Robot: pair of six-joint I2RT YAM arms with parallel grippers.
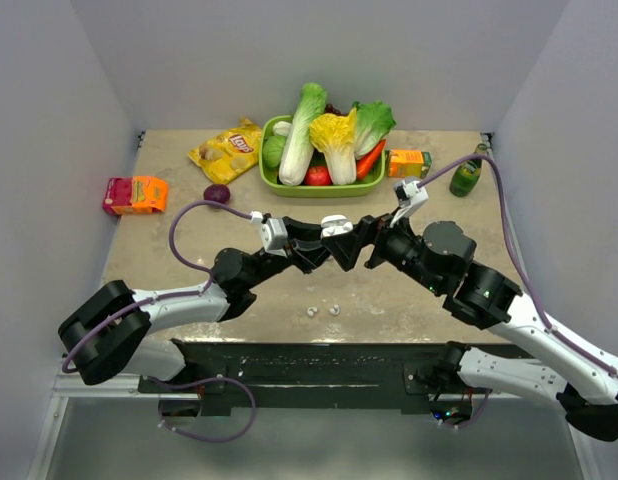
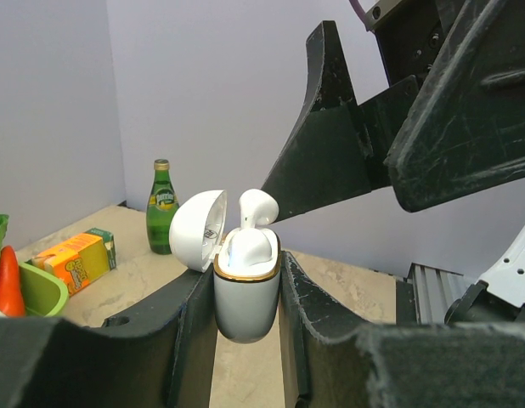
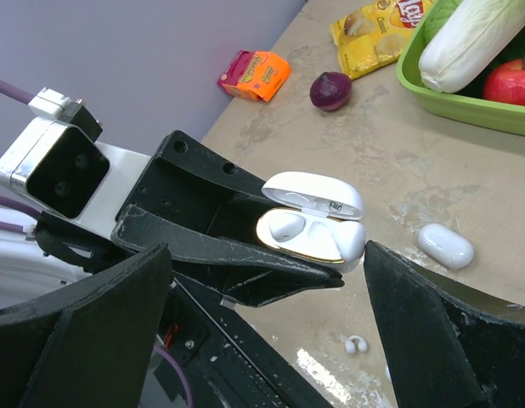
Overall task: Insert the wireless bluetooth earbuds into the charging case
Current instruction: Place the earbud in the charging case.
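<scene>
My left gripper (image 1: 329,236) is shut on the white charging case (image 2: 245,293), held upright above the table with its lid (image 2: 197,229) open. One white earbud (image 2: 245,246) sits in the case. A second earbud (image 2: 257,207) stands partly out of the case's far slot; it also shows in the right wrist view (image 3: 352,241). My right gripper (image 3: 267,253) is open wide around the case, and one fingertip (image 3: 375,255) is at that second earbud. Two loose earbuds (image 1: 312,311) (image 1: 334,309) lie on the table below.
A green basket (image 1: 272,178) of vegetables stands at the back. Around it are a chips bag (image 1: 227,150), red onion (image 1: 217,193), orange box (image 1: 135,194), juice carton (image 1: 409,162) and green bottle (image 1: 466,175). A white closed capsule (image 3: 445,246) lies on the table under the grippers.
</scene>
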